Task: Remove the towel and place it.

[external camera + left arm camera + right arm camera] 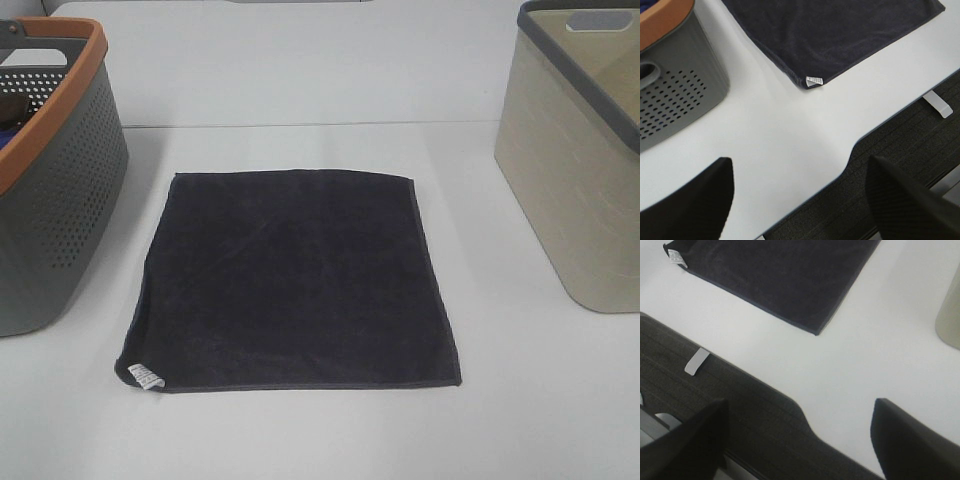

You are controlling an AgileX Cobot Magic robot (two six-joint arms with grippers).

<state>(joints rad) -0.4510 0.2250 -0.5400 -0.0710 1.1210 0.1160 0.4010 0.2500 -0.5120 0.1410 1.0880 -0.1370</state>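
Exterior high view shows the towel (290, 282) lying flat and spread out on the white table (300, 80), dark and roughly square, its hemmed edges all visible and a small white tag (146, 378) at one near corner. A grey perforated basket (60, 200) with an orange rim stands on the table to one side of the cloth, and a beige bin (575, 190) with a dark grey rim stands on the other side; neither touches the cloth. No arm appears in this view. Left wrist view shows the left gripper (800, 200) with its two dark fingers (695, 205) spread wide apart and nothing between them, hanging over the table's near edge where the white top meets a dark ribbed mat (905, 150). The towel (835, 35) lies well ahead of this gripper, with the tagged corner (814, 81) being the nearest part to it, and the grey basket (675, 95) sits ahead and off to one side. Right wrist view shows the right gripper (800, 440) likewise wide open and empty, also above the table edge and the dark mat (715, 385). The towel (775, 275) lies well ahead of it, an untagged corner nearest, and a sliver of the beige bin (950, 315) shows ahead at the side.
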